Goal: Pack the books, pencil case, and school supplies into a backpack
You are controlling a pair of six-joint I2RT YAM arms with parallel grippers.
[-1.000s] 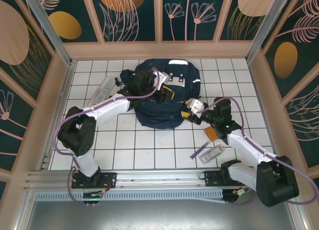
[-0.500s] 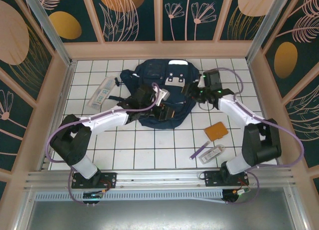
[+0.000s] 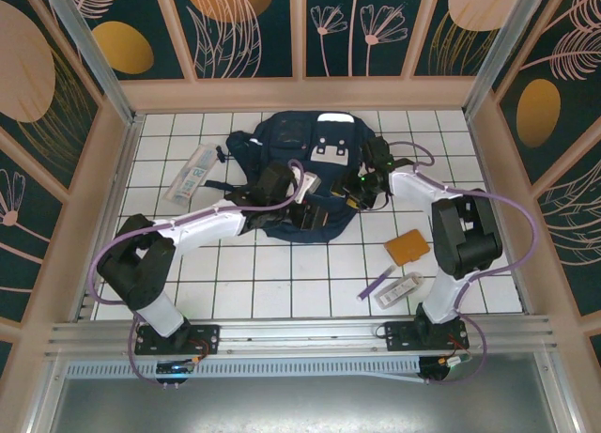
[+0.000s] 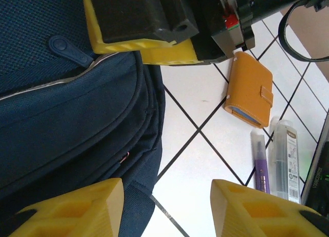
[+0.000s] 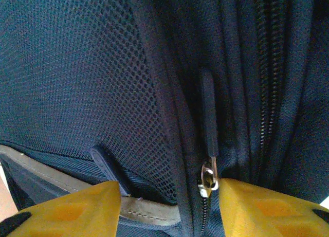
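The navy backpack [image 3: 302, 156] lies at the table's far middle. My left gripper [image 3: 312, 196] hangs open over its near right edge; in the left wrist view its fingers [image 4: 77, 208] straddle the backpack's hem [image 4: 77, 108] and bare tile. My right gripper [image 3: 362, 184] is pressed to the backpack's right side, open, with mesh fabric [image 5: 87, 83] between its fingers and a metal zipper slider [image 5: 208, 178] against the right finger. The small orange book [image 3: 407, 247] [image 4: 249, 90], the purple pen [image 3: 377, 283] [image 4: 262, 167] and a clear pack [image 3: 404, 287] [image 4: 285, 152] lie at the near right. The yellow book is hidden.
Another clear stationery pack [image 3: 192, 173] lies left of the backpack. The right gripper's yellow body [image 4: 149, 47] sits just above the left gripper's fingers. Wooden walls [image 3: 84, 217] close in the tiled table on three sides.
My right arm moved from the backpack's near right edge up along it, then down onto its right side beside the left gripper. The left gripper eased slightly toward the near edge of the backpack.
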